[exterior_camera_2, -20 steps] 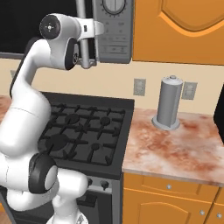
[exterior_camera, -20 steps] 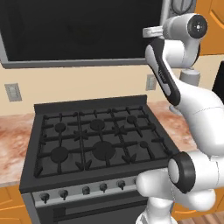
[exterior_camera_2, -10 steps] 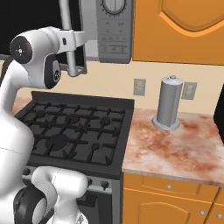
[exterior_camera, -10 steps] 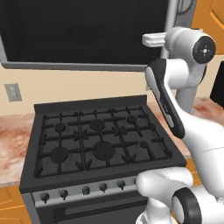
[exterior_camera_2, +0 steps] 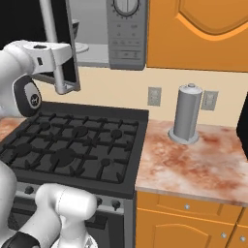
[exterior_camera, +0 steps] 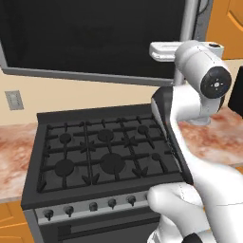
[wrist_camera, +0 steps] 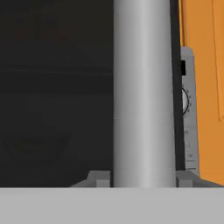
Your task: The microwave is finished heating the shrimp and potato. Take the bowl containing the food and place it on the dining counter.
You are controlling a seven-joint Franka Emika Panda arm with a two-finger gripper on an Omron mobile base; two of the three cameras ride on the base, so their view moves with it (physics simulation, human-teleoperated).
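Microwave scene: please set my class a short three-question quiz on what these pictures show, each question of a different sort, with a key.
1. True or false: the microwave door is fully shut.
2. What sits between the fingers of the gripper? A) the door handle B) a stove knob C) a spoon
3. What stands on the counter to the right of the stove?

Key: 1 false, it is swung partly open; 2 A; 3 a grey canister.
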